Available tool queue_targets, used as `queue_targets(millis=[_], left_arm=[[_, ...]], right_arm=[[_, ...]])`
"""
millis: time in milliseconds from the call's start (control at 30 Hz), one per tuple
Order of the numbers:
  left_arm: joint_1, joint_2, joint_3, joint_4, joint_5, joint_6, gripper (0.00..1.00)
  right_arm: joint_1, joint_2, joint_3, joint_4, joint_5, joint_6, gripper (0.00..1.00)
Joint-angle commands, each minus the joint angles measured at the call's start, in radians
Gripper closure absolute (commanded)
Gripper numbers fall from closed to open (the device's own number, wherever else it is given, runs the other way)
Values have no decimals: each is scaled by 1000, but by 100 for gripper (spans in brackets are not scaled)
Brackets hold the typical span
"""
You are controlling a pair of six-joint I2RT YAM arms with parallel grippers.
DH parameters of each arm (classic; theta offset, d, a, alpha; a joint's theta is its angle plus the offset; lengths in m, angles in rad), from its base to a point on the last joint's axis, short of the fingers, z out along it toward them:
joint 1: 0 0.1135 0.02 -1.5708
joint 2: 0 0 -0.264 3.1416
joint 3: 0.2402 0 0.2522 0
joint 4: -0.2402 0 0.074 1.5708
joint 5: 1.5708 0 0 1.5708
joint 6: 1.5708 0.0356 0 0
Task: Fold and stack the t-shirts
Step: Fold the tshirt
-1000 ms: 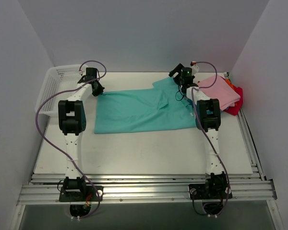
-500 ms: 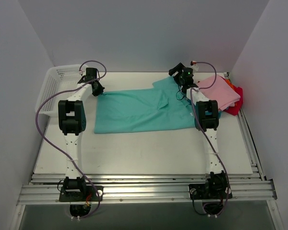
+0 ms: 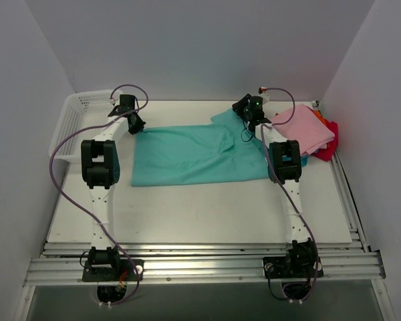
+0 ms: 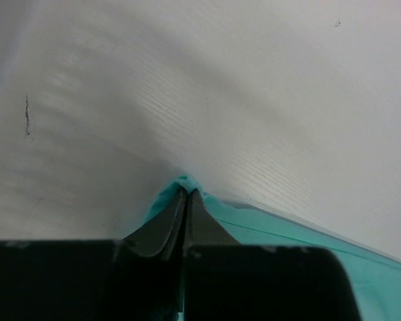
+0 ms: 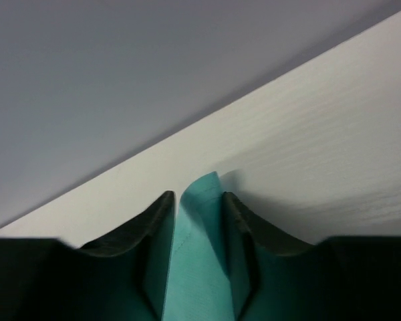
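Note:
The teal-green t-shirt point(image 3: 194, 157) lies spread flat across the middle of the table. My left gripper point(image 3: 139, 127) sits at its far left corner, shut on a pinch of the cloth point(image 4: 287, 234) that pokes out at the fingertips point(image 4: 187, 192). My right gripper point(image 3: 244, 115) is at the shirt's far right corner, where its jaws have narrowed onto a raised fold of teal cloth point(image 5: 194, 267) that fills the gap between them point(image 5: 199, 197). Folded t-shirts are stacked at the far right, with a pink one point(image 3: 304, 130) on top and red point(image 3: 327, 150) and orange point(image 3: 329, 124) edges showing beneath.
A white mesh basket point(image 3: 77, 120) stands at the far left edge, just behind my left arm. Grey walls close in the back and both sides. Metal rails run along the near edge by the arm bases.
My right gripper has shifted slightly left at the shirt's far corner and its jaws have closed from wide apart onto the cloth. The left gripper has stayed put, shut on its corner.

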Motion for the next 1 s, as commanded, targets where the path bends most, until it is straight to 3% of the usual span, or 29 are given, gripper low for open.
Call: queue_targets(millis=[0, 167, 600, 967], left_arm=[[55, -13, -18, -14, -28, -1, 98], [55, -13, -20, -14, -26, -1, 98], [58, -28, -21, 50, 34, 18, 98], [55, -210, -164, 122, 12, 31, 98]], right_arm=[[6, 12, -9, -6, -10, -12, 73], [0, 9, -16, -2, -7, -18, 100], [-37, -103, -111, 67, -21, -18, 100], [-43, -270, -248, 136, -46, -13, 100]])
